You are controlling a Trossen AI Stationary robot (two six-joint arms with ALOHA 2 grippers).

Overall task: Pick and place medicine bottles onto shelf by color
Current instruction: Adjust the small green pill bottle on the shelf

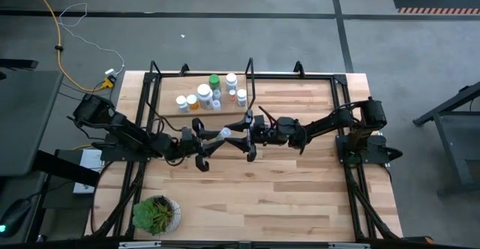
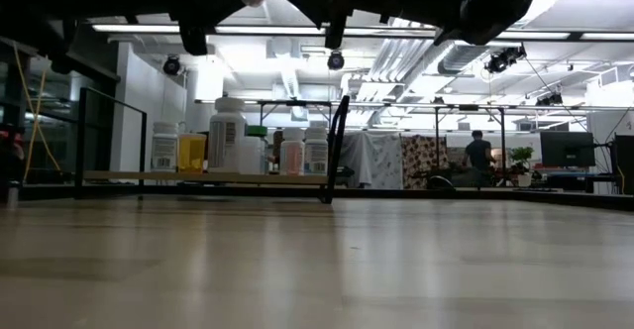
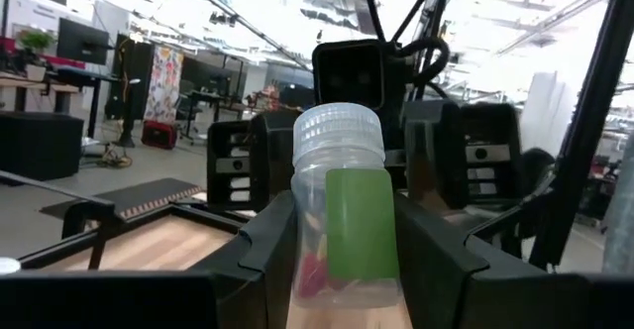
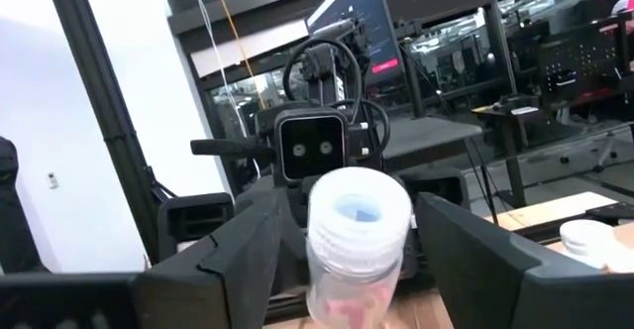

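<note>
So you've got the shelf at the far left of the table with the other medicine bottles lined up on it, and both arms meeting mid-table, up in the air. Your left gripper is clamped on the body of a small clear bottle with a green label, while the right gripper stands spread around the cap end. It looks light, stiff and slick, so I'd grab the ribbed cap.

text: none legible | bottle labels: print too small
</note>
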